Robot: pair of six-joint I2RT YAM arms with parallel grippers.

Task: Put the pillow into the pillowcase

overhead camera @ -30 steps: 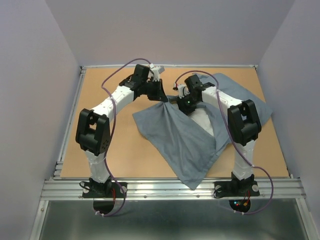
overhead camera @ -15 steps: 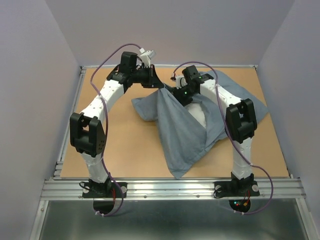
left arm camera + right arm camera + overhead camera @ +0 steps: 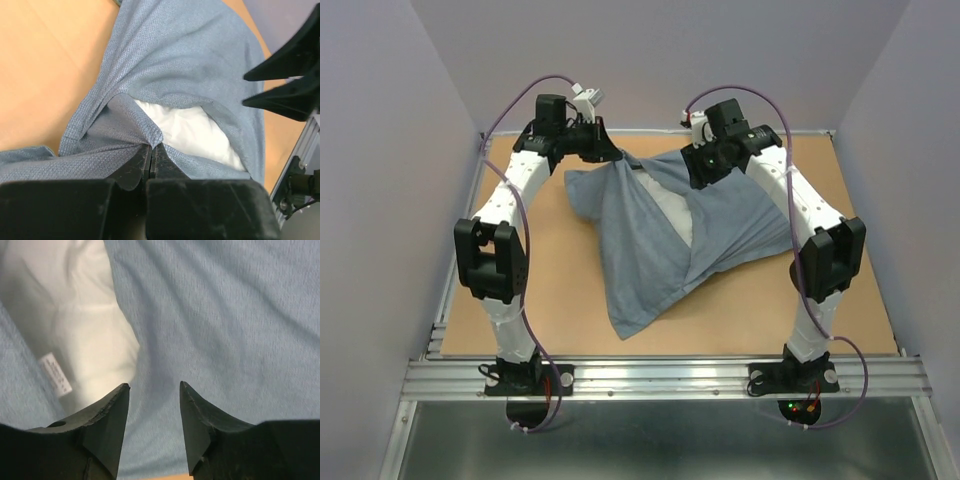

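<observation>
The grey-blue pillowcase (image 3: pixel 650 260) hangs from the far side of the table down to a near corner. Its mouth gapes, and the white pillow (image 3: pixel 672 212) shows inside. My left gripper (image 3: pixel 610 157) is shut on the mouth's edge at the back left. In the left wrist view the left gripper (image 3: pixel 151 146) pinches a fold of pillowcase (image 3: pixel 185 45), with the pillow (image 3: pixel 192 131) just beyond. My right gripper (image 3: pixel 698 176) hovers open over the cloth. In the right wrist view nothing sits between the right gripper's (image 3: pixel 154 387) jaws above the pillowcase (image 3: pixel 225 315) and pillow (image 3: pixel 75 325).
The brown table top (image 3: pixel 545 290) is bounded by a metal rail (image 3: pixel 660 375) at the near edge and purple walls on the other sides. A small white label (image 3: pixel 55 375) is sewn to the pillow. The right gripper's fingers (image 3: pixel 285 75) show in the left wrist view.
Both arms have swung toward the far wall. The left gripper has pulled the pillowcase up and left. The right gripper has opened and let the cloth go.
</observation>
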